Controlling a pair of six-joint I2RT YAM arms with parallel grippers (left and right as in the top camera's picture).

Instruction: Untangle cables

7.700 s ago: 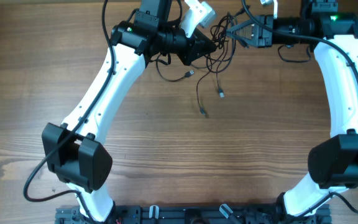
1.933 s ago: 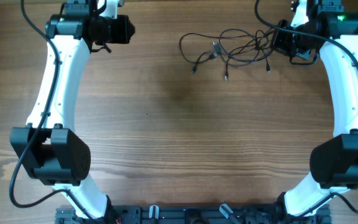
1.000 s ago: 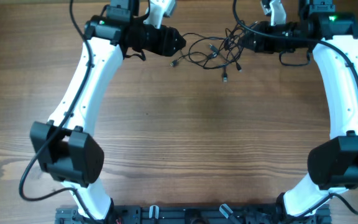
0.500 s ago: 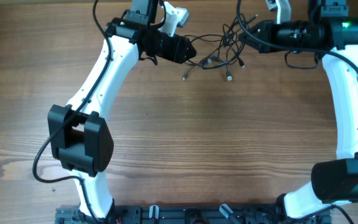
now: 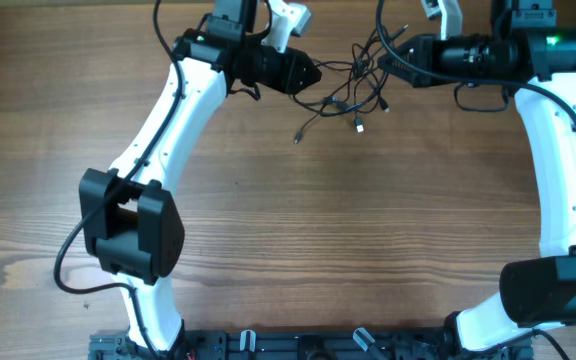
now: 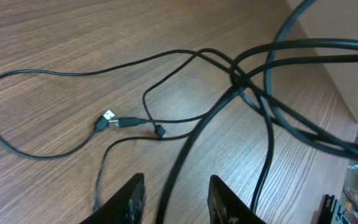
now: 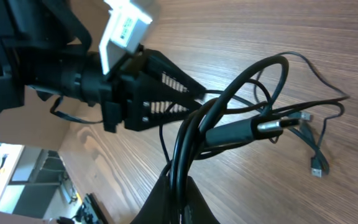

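Both pincers are being seen facing each other over the wooden table [image 5: 268,230]. The right pincer [image 7: 174,198] is being pressed shut on a bunch of the cables [image 7: 229,115], which are fanning out just ahead of its tips. The left pincer [image 6: 178,186] is being held with its jaws parted. One black strand is passing through the gap between its fingers [image 6: 131,198] and is not being squeezed. The tangle is lying between the two pincers, touching the right one and just ahead of the left one, with loose ends trailing off to the near side. A flat silver plug [image 6: 107,116] is lying ahead and to the left of the left pincer, and a smaller plug end [image 6: 158,130] is lying just beside it. A white tag [image 7: 126,25] is being carried on the left arm [image 7: 36,71] behind its pincer; its print is too small to be read.
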